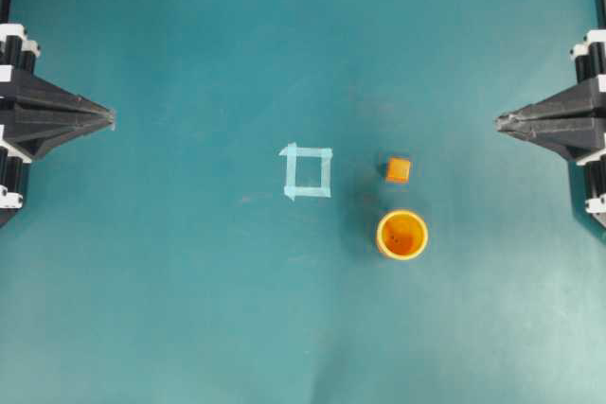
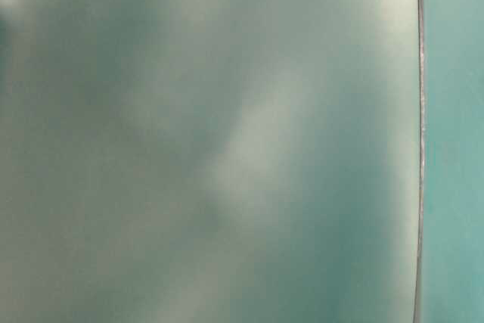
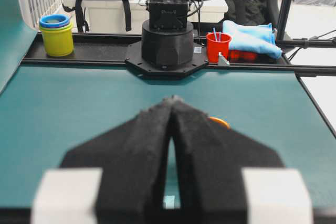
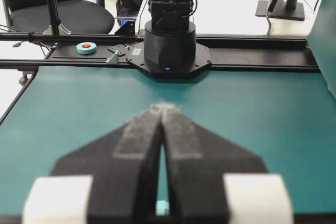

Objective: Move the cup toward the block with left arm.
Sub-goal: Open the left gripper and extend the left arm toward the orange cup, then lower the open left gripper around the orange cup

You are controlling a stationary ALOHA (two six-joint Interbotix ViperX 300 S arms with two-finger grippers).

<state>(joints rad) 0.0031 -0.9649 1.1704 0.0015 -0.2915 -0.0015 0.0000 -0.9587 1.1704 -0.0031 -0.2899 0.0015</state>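
- Left gripper: nearest our lens, fingers pressed together, holding nothing.
- Cup: upright, well apart across the table; right gripper, also closed, sits nearer.
- Block: just beyond the cup.

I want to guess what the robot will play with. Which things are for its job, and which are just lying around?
For the job:
cup
block
left gripper, shut and far from both

Just lying around:
tape square
right gripper, shut
yellow tub and red cup, off the table
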